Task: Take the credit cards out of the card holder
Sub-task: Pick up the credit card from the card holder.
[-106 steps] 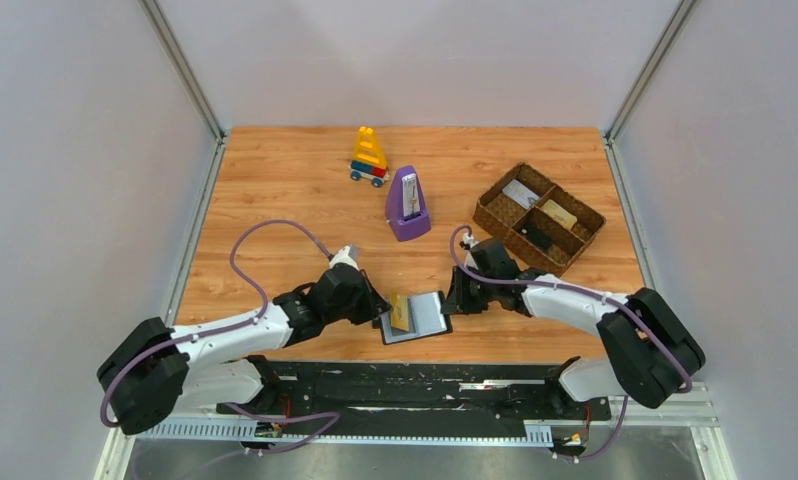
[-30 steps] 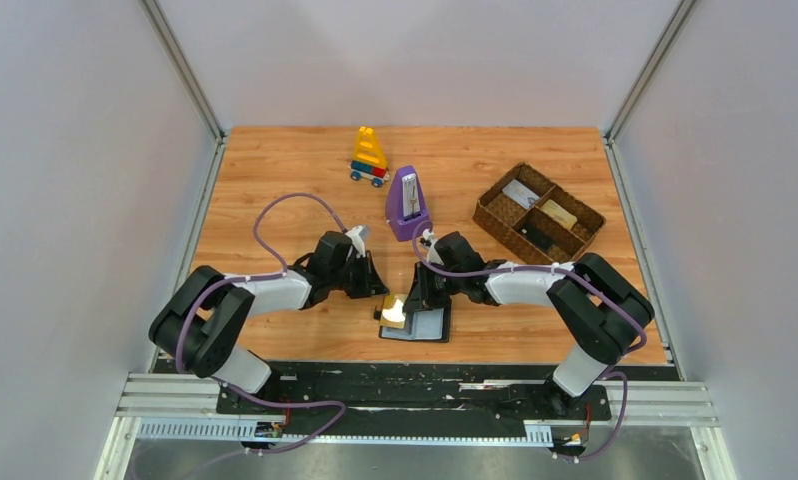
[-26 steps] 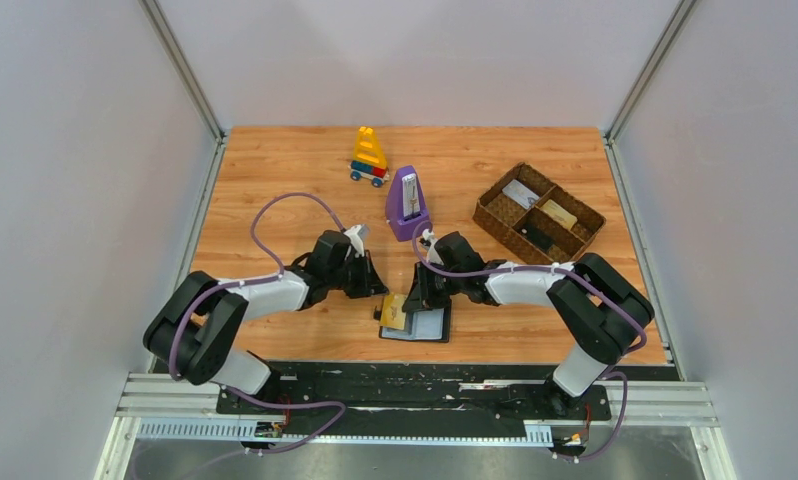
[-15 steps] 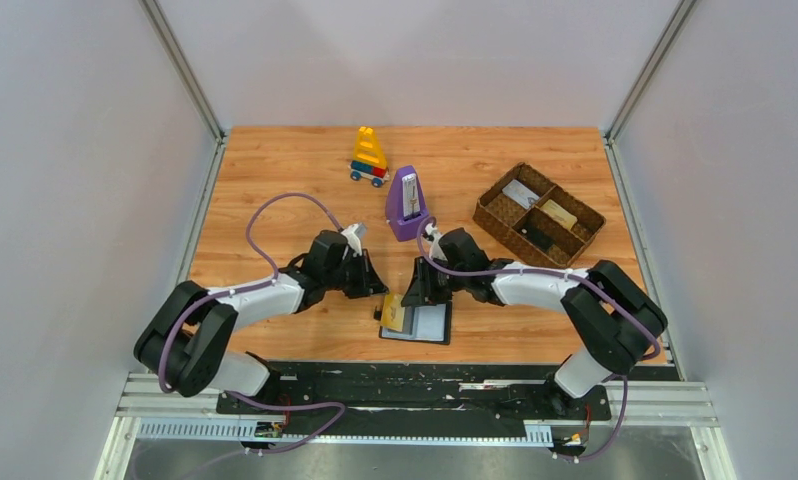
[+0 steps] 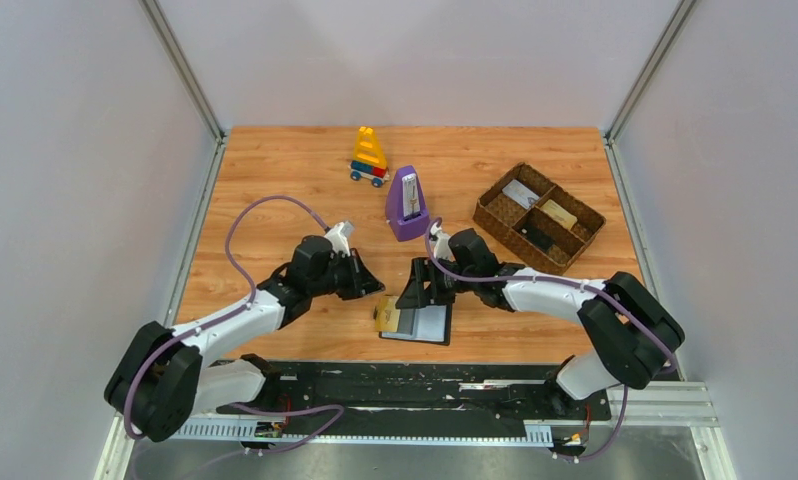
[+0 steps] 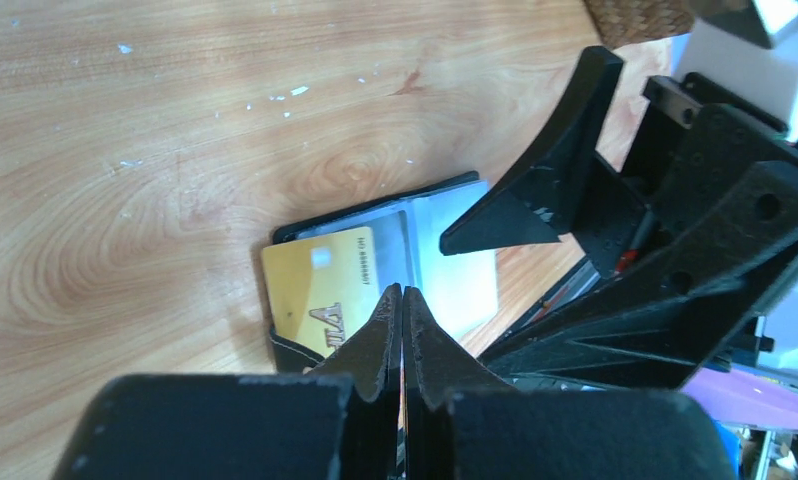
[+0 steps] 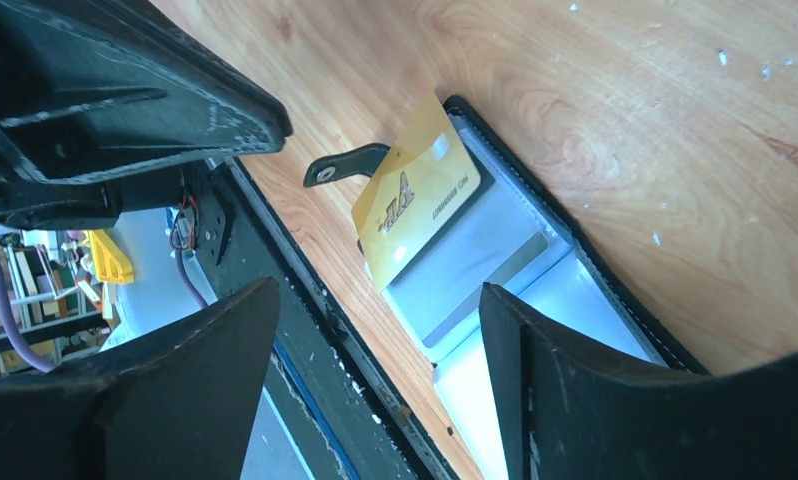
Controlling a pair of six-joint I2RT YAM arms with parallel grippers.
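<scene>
Left of the worktop's middle, the left pincer [image 5: 367, 284] has its two fingers pressed flat together with nothing between them, tips pointing mainly to the right and hanging just short of the credit card [image 5: 388, 316]. Toward the far edge stands a yellow block toy on wheels [image 5: 369, 156]. The yellow-orange card with dark print lies askew on the left panel of the card holder [image 5: 430, 324], one end sticking out past the holder's black rim, beside a small black strap tab [image 7: 337, 166]. The holder lies opened flat close to the near edge, about midway along it, both grey-blue panels facing up. Directly above it hangs the right pincer [image 5: 421, 290], its fingers spread wide apart and clasping nothing; its wrist view shows card and holder in the gap, untouched. A purple metronome [image 5: 407, 205] stands upright just beyond that pincer. Near the right edge sits a brown woven divided tray [image 5: 495, 212] with small items in its compartments.
</scene>
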